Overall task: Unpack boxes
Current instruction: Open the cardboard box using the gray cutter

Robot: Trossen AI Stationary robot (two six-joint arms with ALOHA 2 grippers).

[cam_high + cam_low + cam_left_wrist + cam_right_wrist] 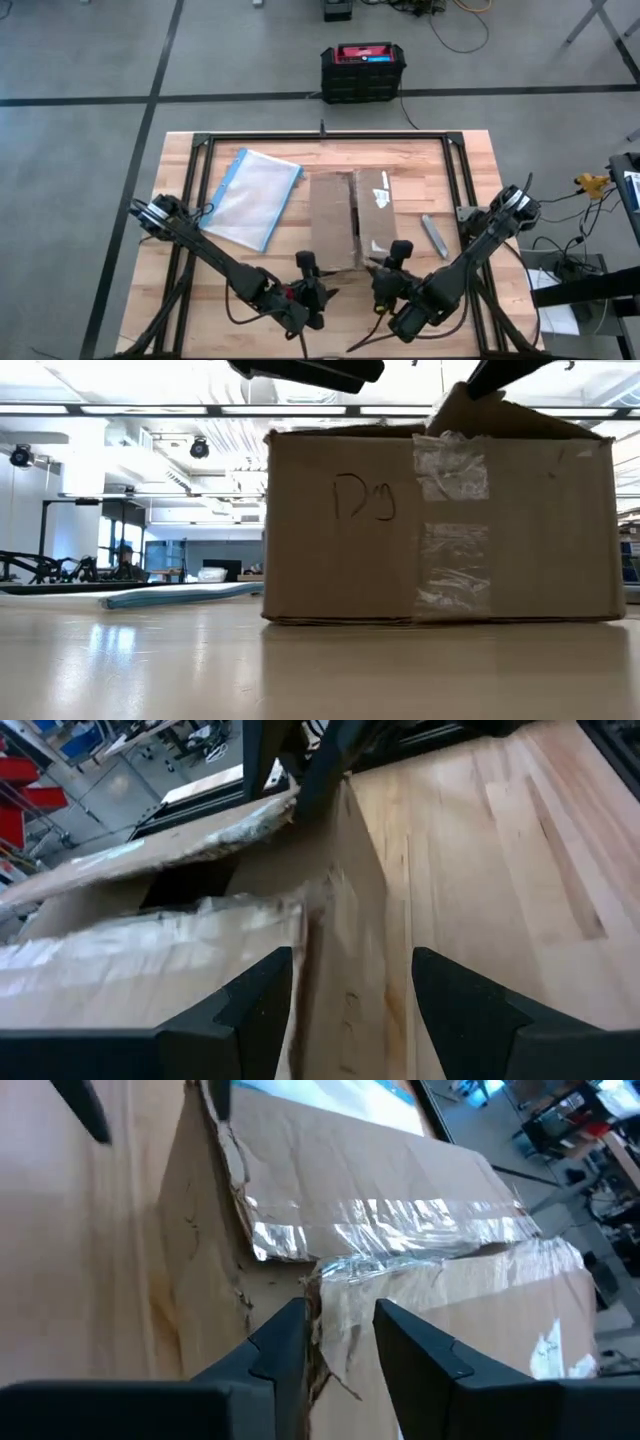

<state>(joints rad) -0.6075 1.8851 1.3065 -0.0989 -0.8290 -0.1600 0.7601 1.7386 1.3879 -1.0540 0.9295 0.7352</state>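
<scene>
Right gripper (340, 1335) at lower centre, jaws closing around taped flap edge of box (350, 215), probably to lift it. Left gripper (350, 990) beside, jaws apart, empty.

Clear blue-edged plastic bag (252, 198) lies flat on wooden table (440, 165); black crate (363, 72) on floor beyond.

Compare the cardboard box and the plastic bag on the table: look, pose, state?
The cardboard box is brown, opaque and stands tall in the low view; the plastic bag is clear with a blue edge and lies flat. The box sits mid-table, square to the edges; the bag lies to its left in the high view, angled. The right gripper straddles a taped box flap edge and the left gripper is at the box; nothing touches the bag. Both rest on the wooden table.
</scene>
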